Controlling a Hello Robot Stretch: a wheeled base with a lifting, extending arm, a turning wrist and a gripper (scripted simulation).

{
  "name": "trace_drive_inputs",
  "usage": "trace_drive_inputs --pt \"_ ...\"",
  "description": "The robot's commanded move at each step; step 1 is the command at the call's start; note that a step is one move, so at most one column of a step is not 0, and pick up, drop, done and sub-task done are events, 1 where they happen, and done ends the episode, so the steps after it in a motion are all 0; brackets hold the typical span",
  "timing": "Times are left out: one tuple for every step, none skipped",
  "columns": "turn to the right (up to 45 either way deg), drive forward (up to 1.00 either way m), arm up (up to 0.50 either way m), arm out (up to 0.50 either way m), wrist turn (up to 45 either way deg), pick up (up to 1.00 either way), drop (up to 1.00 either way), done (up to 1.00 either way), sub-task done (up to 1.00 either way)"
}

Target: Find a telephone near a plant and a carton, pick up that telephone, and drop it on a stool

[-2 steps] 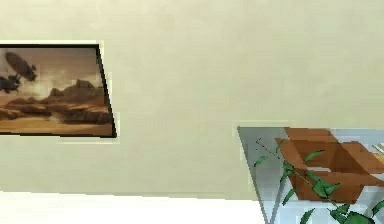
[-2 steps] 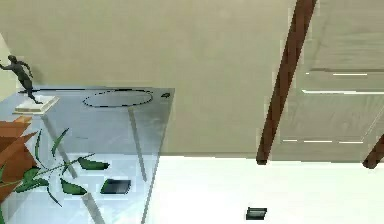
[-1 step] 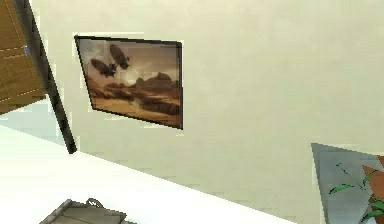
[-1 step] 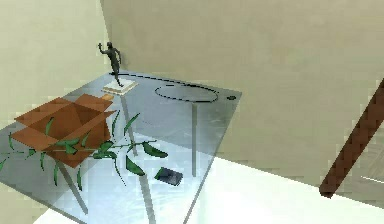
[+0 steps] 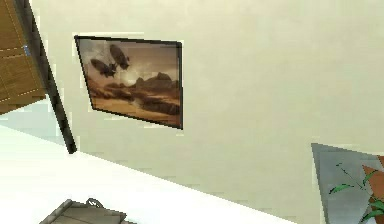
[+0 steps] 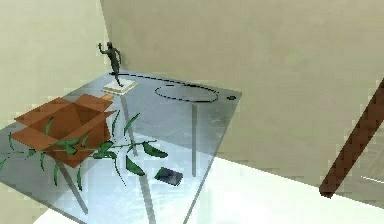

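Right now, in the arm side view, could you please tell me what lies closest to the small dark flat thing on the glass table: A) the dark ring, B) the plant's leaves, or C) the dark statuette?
B: the small dark flat thing lies just beyond the tips of the plant's leaves, while the statuette and the ring sit much farther back on the table.

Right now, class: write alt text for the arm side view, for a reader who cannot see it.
A glass table bears a small dark flat telephone beside a leafy plant and an open carton; a dark statuette stands farther back.
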Motion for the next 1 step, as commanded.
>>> trace_drive_inputs --pt "0.0 0.0 0.32 0.0 0.0 0.0 0.0 0.0 0.0"
